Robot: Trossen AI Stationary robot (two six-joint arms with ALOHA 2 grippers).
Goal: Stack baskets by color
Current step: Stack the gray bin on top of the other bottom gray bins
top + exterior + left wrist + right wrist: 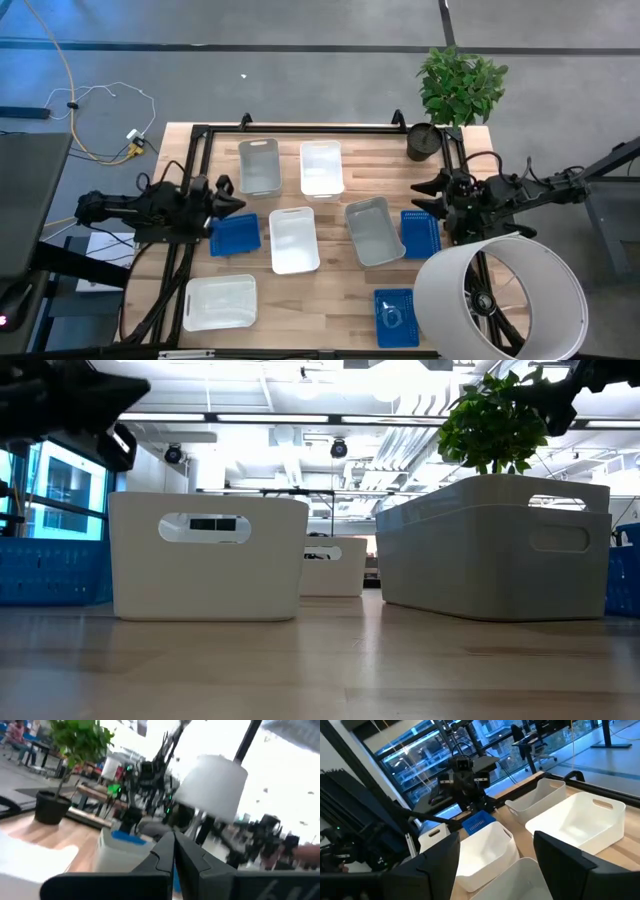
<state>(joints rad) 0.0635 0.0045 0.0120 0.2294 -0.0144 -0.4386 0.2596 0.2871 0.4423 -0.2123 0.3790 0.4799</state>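
Note:
Several baskets rest on their bottoms on the wooden table, two grey ones stacked. A grey basket (pixel 260 165) and a white one (pixel 321 167) stand at the far side. A white basket (pixel 294 239) and a tilted grey stack (pixel 373 230) stand mid-table. Blue baskets lie at left (pixel 235 234), right (pixel 420 233) and near right (pixel 396 317), and another white basket (pixel 220 302) sits near left. My left gripper (pixel 238 203) (pixel 174 851) is shut and holds nothing, raised above the table's left edge. My right gripper (pixel 422 196) (pixel 497 865) is open and holds nothing, raised at the right side.
A large white cylinder (pixel 500 300) stands over the near right corner. A dark pot (pixel 424 141) with a green plant (pixel 458 85) sits at the far right corner. A black frame (pixel 300 128) runs along the table's far and side edges.

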